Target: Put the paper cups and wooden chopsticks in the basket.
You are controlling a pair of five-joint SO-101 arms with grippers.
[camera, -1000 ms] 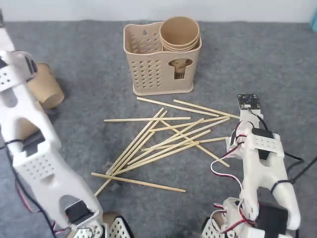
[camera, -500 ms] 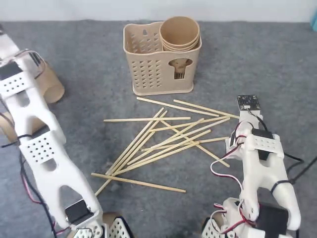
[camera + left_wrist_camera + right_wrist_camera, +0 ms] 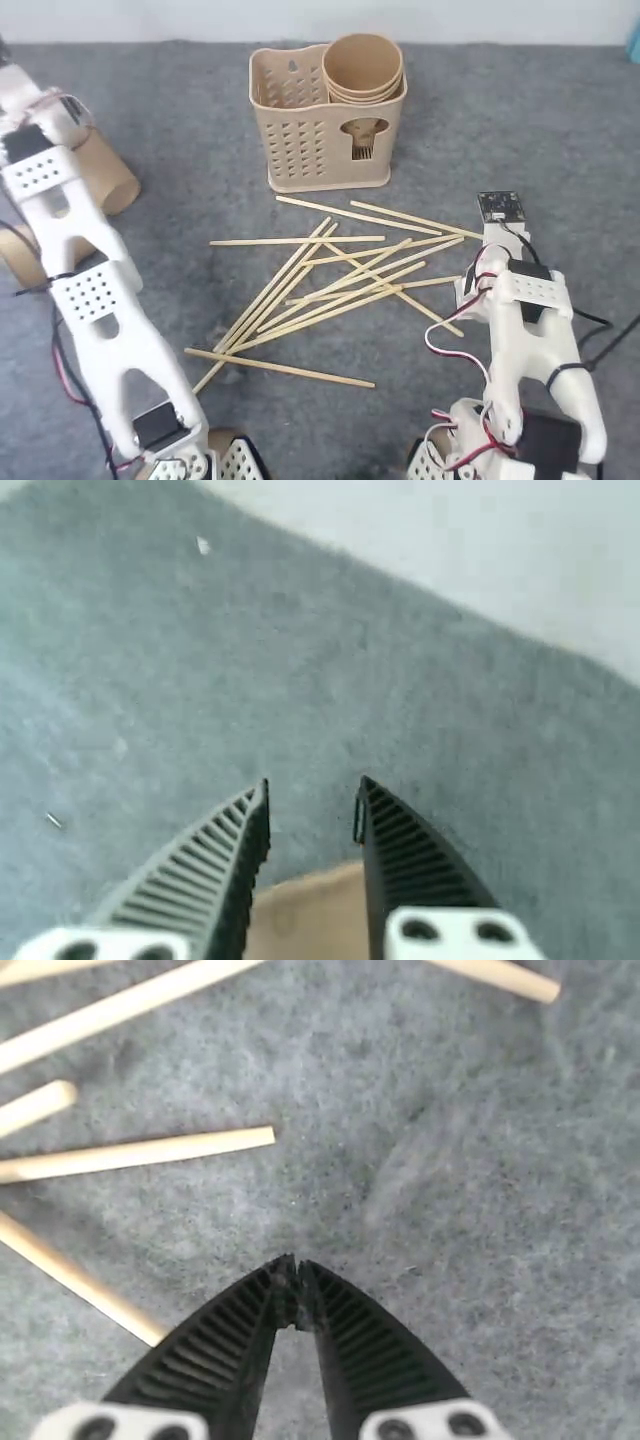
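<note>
A tan basket [image 3: 300, 150] stands at the back middle, with stacked paper cups [image 3: 362, 62] in its right compartment. Several wooden chopsticks [image 3: 330, 275] lie scattered on the grey carpet in front of it. Another paper cup [image 3: 108, 182] lies on its side at the far left, beside my left arm. My left gripper [image 3: 310, 805] is open, and that cup's tan edge [image 3: 305, 915] shows low between its fingers. My right gripper [image 3: 297, 1272] is shut and empty, just over the carpet near chopstick ends [image 3: 130, 1155] at the pile's right side.
A further brown cup [image 3: 14, 262] peeks out at the left edge behind my left arm. My right arm [image 3: 525, 320] stands at the front right. A pale wall runs along the carpet's back edge [image 3: 500, 20].
My left arm has swung toward the back and slightly right, and the cup beside it has shifted a little to the right. The right arm and the chopsticks have not moved.
</note>
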